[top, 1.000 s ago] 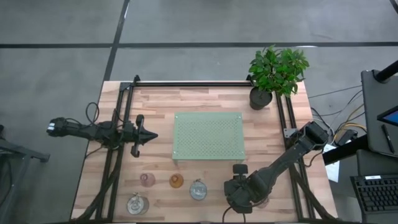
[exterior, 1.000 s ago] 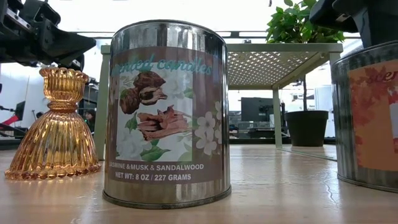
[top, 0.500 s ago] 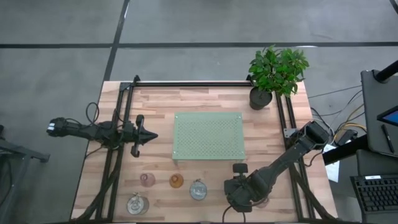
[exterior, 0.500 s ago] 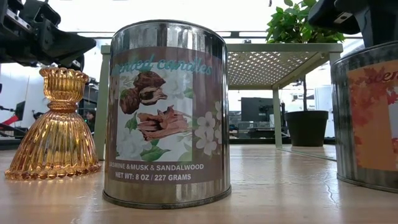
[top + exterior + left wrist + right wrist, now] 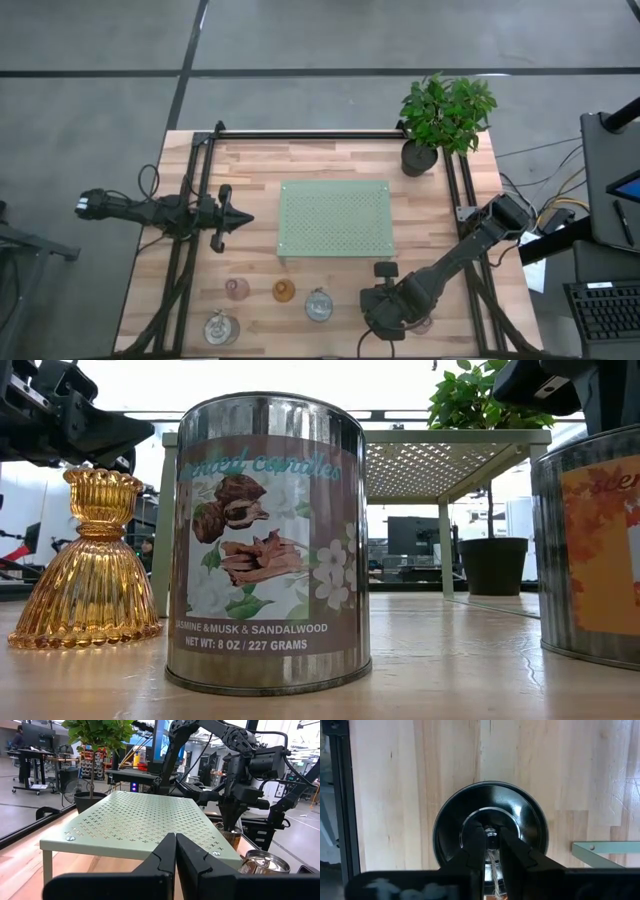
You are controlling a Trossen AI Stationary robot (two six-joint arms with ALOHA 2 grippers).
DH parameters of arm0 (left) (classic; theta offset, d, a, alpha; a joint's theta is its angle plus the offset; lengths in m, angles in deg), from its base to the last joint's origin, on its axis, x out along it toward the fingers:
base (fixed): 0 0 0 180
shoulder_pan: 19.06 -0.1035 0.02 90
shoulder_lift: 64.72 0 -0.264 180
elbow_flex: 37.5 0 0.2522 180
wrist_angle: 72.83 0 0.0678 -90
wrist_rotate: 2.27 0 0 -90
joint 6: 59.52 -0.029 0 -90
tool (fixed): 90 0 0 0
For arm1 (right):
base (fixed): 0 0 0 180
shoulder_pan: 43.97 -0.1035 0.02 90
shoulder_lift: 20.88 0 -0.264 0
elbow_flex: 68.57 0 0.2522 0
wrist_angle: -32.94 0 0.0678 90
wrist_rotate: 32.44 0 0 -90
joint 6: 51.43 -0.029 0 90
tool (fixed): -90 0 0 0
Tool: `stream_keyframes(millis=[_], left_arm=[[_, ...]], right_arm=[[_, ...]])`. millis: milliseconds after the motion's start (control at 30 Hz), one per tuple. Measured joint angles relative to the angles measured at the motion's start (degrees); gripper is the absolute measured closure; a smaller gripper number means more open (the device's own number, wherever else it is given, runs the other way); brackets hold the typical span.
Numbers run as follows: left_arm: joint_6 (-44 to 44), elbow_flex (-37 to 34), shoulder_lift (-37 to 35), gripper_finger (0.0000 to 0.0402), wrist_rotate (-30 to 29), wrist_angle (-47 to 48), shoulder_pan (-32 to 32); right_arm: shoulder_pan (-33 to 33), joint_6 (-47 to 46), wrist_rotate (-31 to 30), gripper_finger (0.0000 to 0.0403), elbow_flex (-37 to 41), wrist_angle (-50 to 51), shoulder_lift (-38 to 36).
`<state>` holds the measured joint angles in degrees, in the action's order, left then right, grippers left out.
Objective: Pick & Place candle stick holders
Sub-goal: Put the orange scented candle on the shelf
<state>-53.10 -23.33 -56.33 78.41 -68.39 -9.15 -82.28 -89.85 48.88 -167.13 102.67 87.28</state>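
While both overhead and table-level views are compared with those of a second ago, only one thing differs: the round silvery tin with an orange label (image 5: 592,550), near the worktop's (image 5: 260,170) front edge towards its right corner, shows a different part of its print and its near side has crept a little. The arms look unmoved from above. The right gripper (image 5: 491,834) hangs straight down onto this orange-label tin. Its fingers (image 5: 474,840) are drawn in to a narrow gap about the small knob at the middle of the tin's shiny lid, so I judge the grasp made and the tin turned slightly by it. The tin's base appears to sit on the wood, so the lift is not yet begun. The left gripper (image 5: 175,842) waits by the worktop's left edge, fingers pressed together on nothing, pointing at the pale green perforated metal tray on legs (image 5: 335,220) at the middle. Other pieces stand in a loose row along the front edge, all apart: a small pale pink holder (image 5: 237,289), an amber ribbed glass holder (image 5: 88,565), a silvery tin with a floral label (image 5: 268,540), and another silvery piece (image 5: 221,327) nearest the front left corner. I find two pink, one partly hidden under the right arm. The potted green plant (image 5: 440,115) stands at the back right corner. Judgement: first pick in hand, placing all to come; the grip is central and slim, so the tin may swing or slip when raised.
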Motion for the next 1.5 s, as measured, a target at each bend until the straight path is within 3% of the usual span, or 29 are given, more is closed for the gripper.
stream_keyframes(millis=[867, 1500], left_arm=[[0.00, 0.00, -0.02, 0.0390, 0.00, 0.19, 0.00], [0.00, 0.00, -0.01, 0.0390, 0.01, 0.37, 0.00]], right_arm=[[0.45, 1.12, 0.13, 0.0373, -1.85, 1.11, -0.96], [0.50, 1.49, 2.02, 0.0373, 1.14, -2.35, 0.68]])
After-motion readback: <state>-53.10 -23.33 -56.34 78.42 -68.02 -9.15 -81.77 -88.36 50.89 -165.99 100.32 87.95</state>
